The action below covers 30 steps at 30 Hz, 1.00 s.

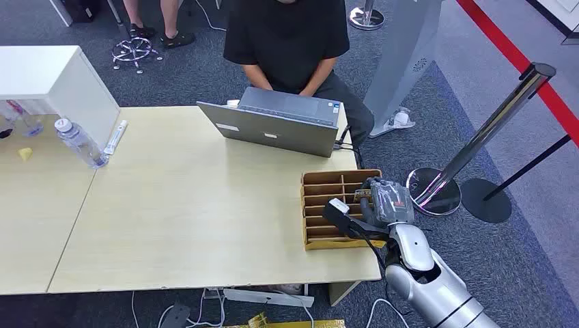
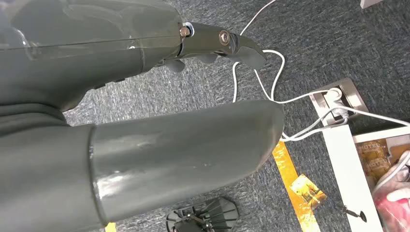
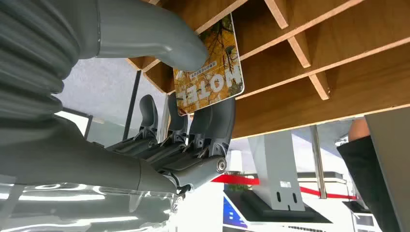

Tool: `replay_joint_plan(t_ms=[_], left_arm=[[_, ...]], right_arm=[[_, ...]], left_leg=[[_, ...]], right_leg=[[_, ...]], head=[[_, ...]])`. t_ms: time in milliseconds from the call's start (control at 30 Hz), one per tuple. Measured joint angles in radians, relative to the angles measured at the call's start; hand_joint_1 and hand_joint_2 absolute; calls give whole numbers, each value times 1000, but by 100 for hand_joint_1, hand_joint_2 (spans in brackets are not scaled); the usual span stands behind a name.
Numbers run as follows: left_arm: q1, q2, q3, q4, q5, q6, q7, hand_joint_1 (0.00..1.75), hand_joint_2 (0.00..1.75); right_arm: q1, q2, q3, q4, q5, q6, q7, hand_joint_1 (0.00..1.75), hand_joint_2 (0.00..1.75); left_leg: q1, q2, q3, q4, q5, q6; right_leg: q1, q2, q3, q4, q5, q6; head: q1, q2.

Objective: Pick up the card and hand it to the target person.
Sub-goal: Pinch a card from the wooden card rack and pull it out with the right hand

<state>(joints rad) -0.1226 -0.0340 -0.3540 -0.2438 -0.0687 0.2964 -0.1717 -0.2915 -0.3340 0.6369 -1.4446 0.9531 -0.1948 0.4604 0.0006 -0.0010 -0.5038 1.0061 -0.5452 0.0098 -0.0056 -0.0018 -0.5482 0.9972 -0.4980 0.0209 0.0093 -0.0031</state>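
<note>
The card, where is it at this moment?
The card is pinched by the right robot hand at the wooden slotted box, on the table's right side.

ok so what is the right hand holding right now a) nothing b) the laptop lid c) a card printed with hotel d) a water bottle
c: in the right wrist view the right hand pinches the card, printed with HOTEL, between its thumb and fingers, right at the wooden organizer.
</note>
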Motion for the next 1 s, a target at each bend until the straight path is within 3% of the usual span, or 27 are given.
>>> replay_joint_plan(t_ms=[167,467,733,1000], left_arm=[[0,0,-3,0,0,0,0,0,0],[0,0,-4,0,17,1,-4,0,0],[0,0,-8,0,29,8,-7,0,0],[0,0,-22,0,36,8,-8,0,0]], right_arm=[[0,0,8,1,3,6,0,93,175],[-2,2,21,-1,18,17,1,111,175],[-2,3,21,-10,21,16,3,143,175],[-1,4,21,-14,24,5,1,146,175]], left_leg=[[0,0,0,0,0,0],[0,0,0,0,0,0],[0,0,0,0,0,0],[0,0,0,0,0,0]], right_leg=[[0,0,0,0,0,0],[0,0,0,0,0,0],[0,0,0,0,0,0],[0,0,0,0,0,0]], head=[[0,0],[0,0],[0,0],[0,0]])
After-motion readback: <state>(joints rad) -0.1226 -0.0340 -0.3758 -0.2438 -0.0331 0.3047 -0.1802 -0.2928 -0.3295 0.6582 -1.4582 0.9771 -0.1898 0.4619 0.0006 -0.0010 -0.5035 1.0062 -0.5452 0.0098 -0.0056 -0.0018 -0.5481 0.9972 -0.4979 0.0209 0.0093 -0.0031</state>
